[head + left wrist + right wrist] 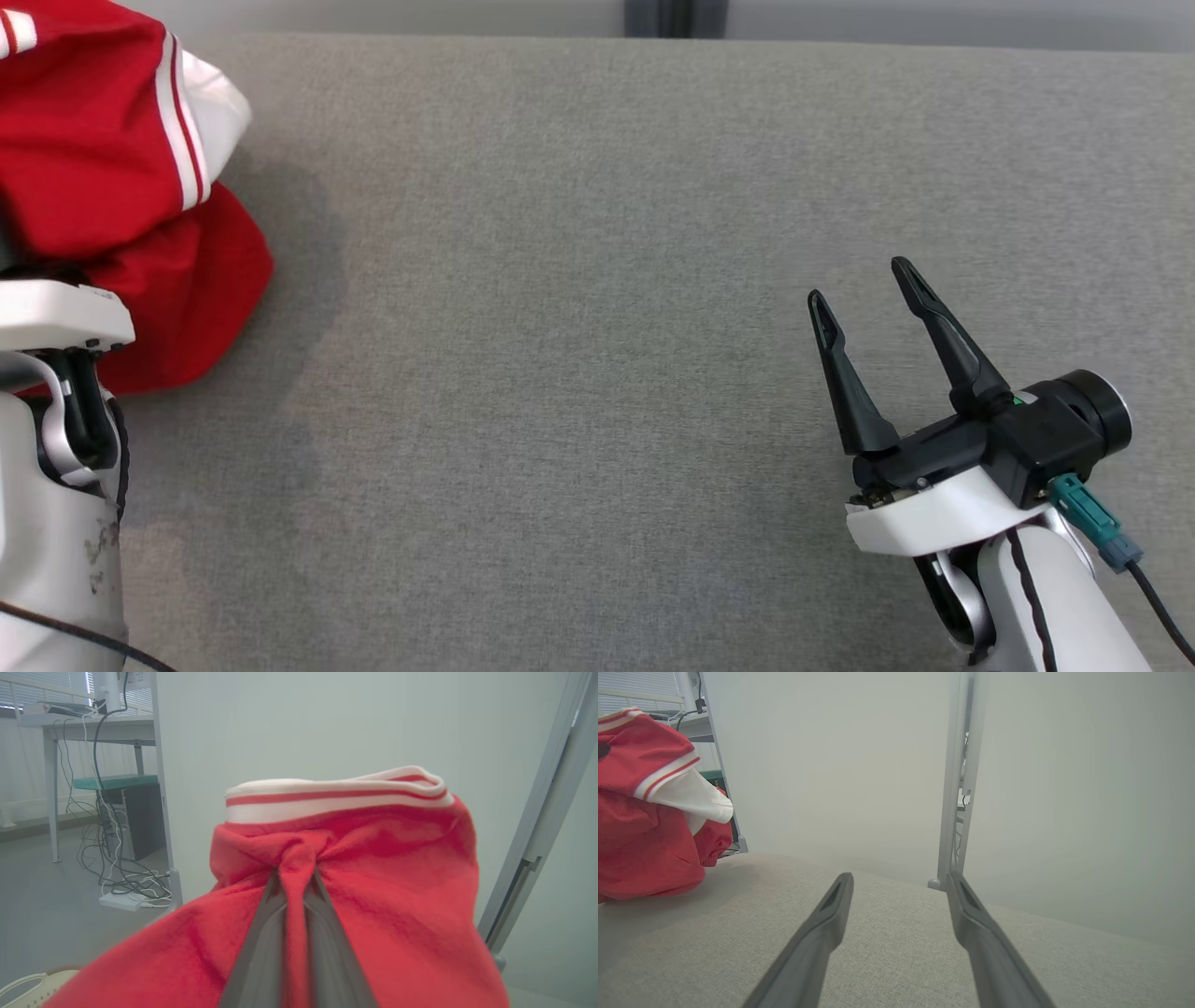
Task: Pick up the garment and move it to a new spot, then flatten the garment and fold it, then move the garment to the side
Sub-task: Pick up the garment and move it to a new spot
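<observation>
The garment (112,168) is a red piece with white striped trim, bunched at the far left of the grey surface and hanging partly above it. In the left wrist view my left gripper (296,877) is shut on a pinched fold of the red garment (373,882), its two fingers pressed together around the cloth. In the head view the left arm's pale wrist sits just below the bunch, fingers hidden by cloth. My right gripper (864,280) stands open at the lower right, nothing between its fingers. The right wrist view shows the garment (649,826) far to its left.
A grey fabric-covered surface (597,327) stretches across the head view. A pale wall and a metal post (959,788) stand behind its far edge. A desk with cables (112,812) is off to the side on the floor.
</observation>
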Robot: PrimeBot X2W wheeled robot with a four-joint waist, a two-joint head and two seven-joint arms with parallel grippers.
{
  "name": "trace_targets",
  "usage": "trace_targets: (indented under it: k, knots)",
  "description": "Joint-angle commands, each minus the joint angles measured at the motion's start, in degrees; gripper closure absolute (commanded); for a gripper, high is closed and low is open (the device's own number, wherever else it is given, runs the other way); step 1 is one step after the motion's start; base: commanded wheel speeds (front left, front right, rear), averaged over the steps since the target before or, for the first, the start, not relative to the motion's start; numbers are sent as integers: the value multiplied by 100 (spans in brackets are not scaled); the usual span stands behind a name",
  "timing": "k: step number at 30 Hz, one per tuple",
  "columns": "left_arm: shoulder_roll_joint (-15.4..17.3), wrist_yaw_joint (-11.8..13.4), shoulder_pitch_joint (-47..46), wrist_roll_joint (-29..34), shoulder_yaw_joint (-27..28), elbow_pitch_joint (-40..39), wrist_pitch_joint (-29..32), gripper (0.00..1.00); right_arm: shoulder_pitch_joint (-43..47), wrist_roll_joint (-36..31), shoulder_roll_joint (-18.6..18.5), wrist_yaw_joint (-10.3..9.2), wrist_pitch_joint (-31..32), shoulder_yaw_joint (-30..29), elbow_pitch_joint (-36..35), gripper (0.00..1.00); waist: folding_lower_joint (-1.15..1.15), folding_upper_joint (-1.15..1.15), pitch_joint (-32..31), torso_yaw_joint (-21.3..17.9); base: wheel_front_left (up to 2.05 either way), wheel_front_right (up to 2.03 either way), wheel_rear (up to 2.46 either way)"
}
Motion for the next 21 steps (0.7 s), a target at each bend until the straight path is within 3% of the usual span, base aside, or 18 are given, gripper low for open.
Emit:
trace_targets:
  k: [1,13,21]
  knots:
    - [19,40,101,57,-21,-275,-32,100,70,68,-20,0,-10,-3,-3,0,0,0,-212,-192,0,0,0]
    - [26,160,627,239,-327,-2007,531,100,329,270,-19,0,-10,-128,-23,0,0,0,-666,-835,0,0,0]
    - [11,-32,663,346,-769,-2495,848,100,333,394,-20,0,-10,-101,-66,0,0,0,-705,-1302,0,0,0]
